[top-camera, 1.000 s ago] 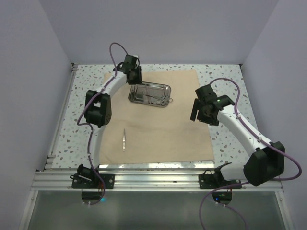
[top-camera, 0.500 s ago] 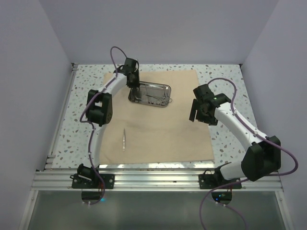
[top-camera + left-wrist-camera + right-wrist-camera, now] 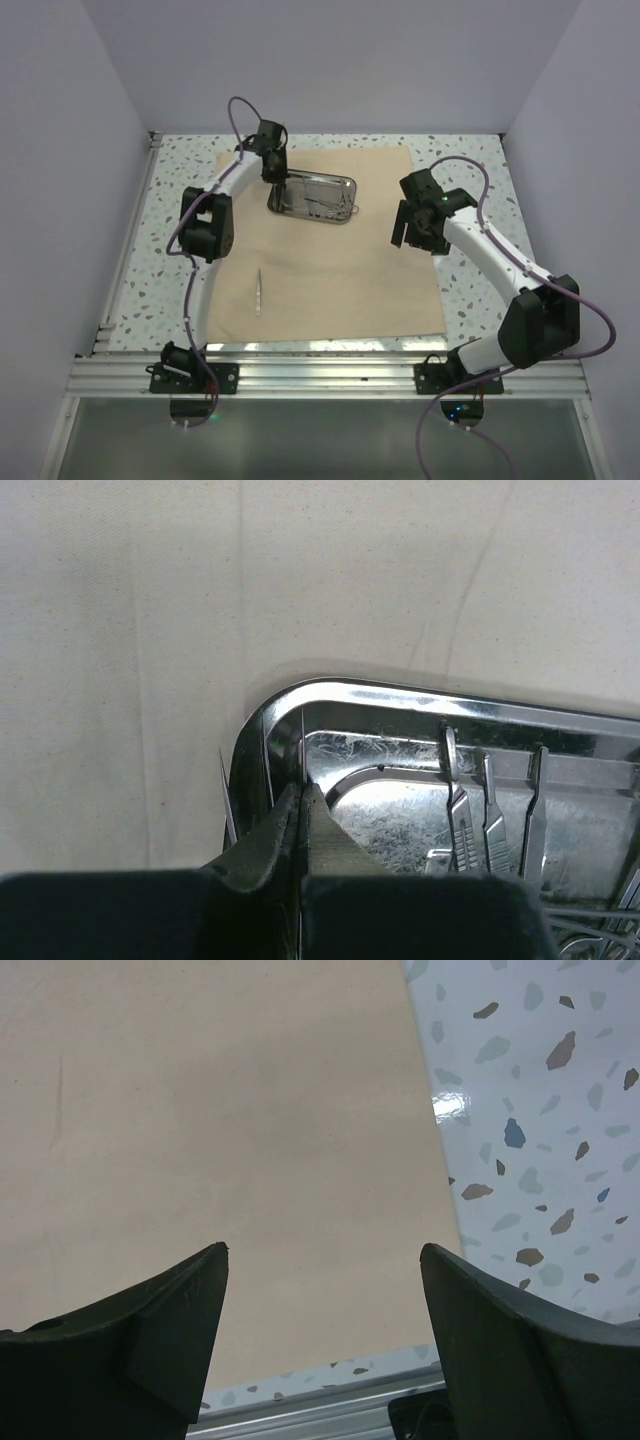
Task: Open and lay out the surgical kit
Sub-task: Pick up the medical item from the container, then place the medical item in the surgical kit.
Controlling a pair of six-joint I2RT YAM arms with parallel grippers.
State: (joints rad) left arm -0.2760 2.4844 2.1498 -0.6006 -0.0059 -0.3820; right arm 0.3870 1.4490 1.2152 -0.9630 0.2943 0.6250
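Note:
The beige-tan cloth wrap (image 3: 330,270) lies spread flat on the table. The shiny steel tray (image 3: 312,196) sits on its far part with several slim silver instruments (image 3: 462,810) inside. One slim silver tool (image 3: 259,292) lies alone on the cloth at the near left. My left gripper (image 3: 272,172) is at the tray's left end. In the left wrist view it (image 3: 302,790) is shut over the tray's corner (image 3: 290,695), with a thin silver tip sticking out between the jaws. My right gripper (image 3: 405,232) hovers open and empty over the cloth's right part (image 3: 200,1110).
The speckled white tabletop (image 3: 540,1110) shows right of the cloth edge. A metal rail (image 3: 320,355) runs along the near table edge. Grey walls enclose the table on the left, back and right.
My left gripper has shifted slightly left and down at the tray's left end. My right arm has moved a little toward the far left, still open.

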